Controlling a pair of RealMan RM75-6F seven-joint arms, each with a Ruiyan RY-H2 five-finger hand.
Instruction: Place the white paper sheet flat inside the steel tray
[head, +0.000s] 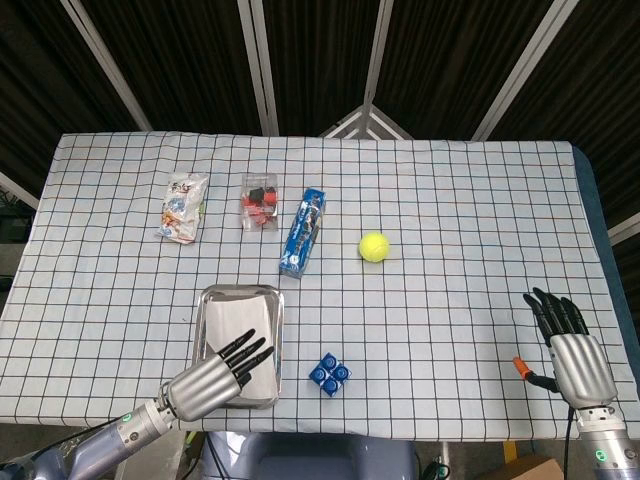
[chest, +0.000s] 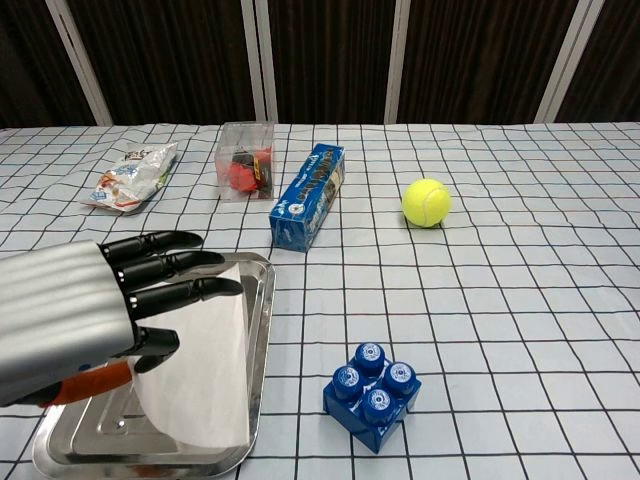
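At the lower left of the chest view we had our left hand (chest: 70, 310) pinching the paper sheet (chest: 200, 370) between thumb and bent index finger. The sheet hung directly beneath that hand, over the steel tray (chest: 255, 330), its long axis running down the tray's length toward the bottom of the frame. Whether its lower edge touched the tray floor, we could not tell. Our right hand (head: 572, 350), far at lower right, lay empty with fingers spread.
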